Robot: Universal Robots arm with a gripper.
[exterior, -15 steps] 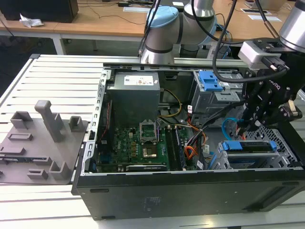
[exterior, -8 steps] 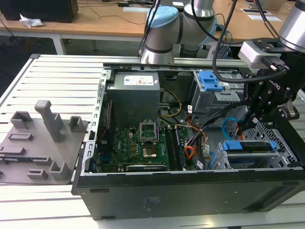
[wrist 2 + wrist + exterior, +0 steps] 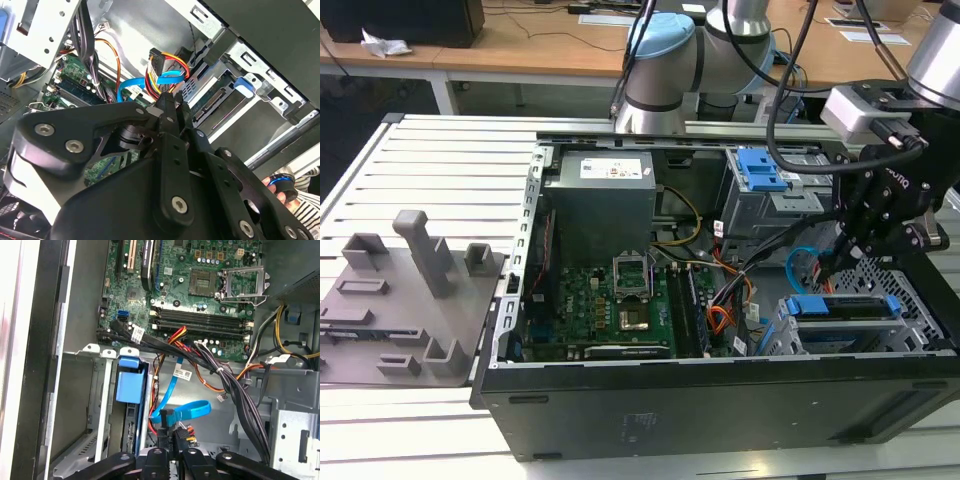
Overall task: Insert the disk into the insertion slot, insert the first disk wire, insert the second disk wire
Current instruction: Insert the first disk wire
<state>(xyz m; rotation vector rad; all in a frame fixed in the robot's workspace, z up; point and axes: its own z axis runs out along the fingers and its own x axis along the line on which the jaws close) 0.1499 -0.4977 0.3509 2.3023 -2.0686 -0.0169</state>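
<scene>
In the exterior view the disk (image 3: 842, 306) shows just its blue carrier edge, the rest sunk in the insertion slot (image 3: 918, 322) near the computer case's (image 3: 720, 400) four o'clock. The gripper (image 3: 827, 262), at the disk's twelve o'clock, hides where the light-blue cable (image 3: 790, 262) ends. In the second wrist view its black body masks much of the motherboard (image 3: 75, 75).

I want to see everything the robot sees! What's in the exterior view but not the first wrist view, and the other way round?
Exterior view: the grey tray of blocks and the arm's blue-capped joint. First wrist view: a white tag on the blue cable. Both: the green motherboard, that blue cable and the gripper.
</scene>
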